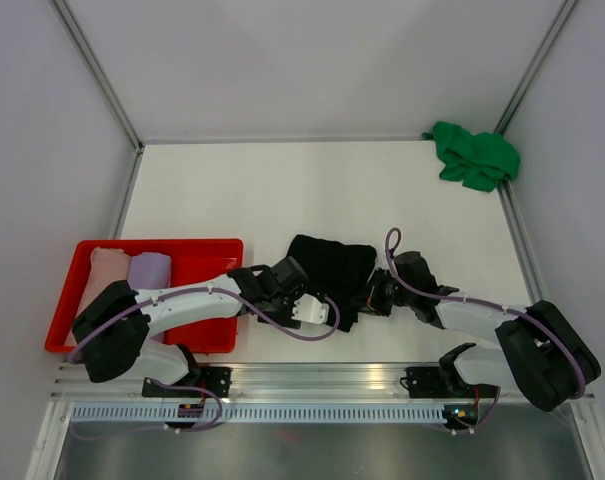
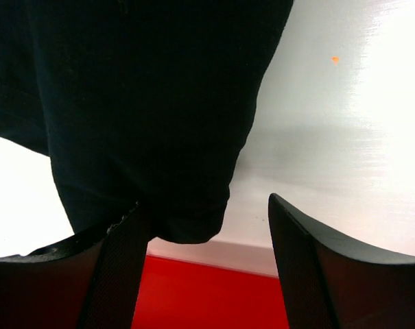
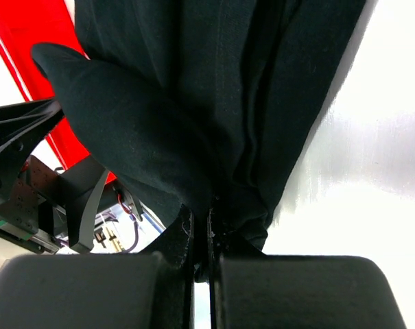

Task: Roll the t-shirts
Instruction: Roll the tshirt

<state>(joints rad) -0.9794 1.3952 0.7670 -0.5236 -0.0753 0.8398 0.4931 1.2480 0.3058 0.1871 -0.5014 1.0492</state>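
The black t-shirt point(image 1: 330, 270) lies bunched on the white table between both arms. My left gripper point(image 1: 285, 276) is at its left edge and open. In the left wrist view the black t-shirt point(image 2: 145, 103) hangs against the left finger point(image 2: 118, 274), and the gap to the other finger is empty. My right gripper point(image 1: 375, 292) is at the right edge, shut on a fold of the black t-shirt point(image 3: 193, 103). A green t-shirt point(image 1: 474, 157) lies crumpled at the far right corner. Rolled pink point(image 1: 106, 270) and lavender point(image 1: 149, 269) t-shirts sit in the red tray point(image 1: 162, 243).
The red tray stands at the near left, just behind my left arm, and its wall point(image 2: 207, 295) shows under the left jaws. Grey walls with metal rails point(image 1: 102, 75) enclose the table. A metal rail point(image 1: 312, 380) runs along the near edge.
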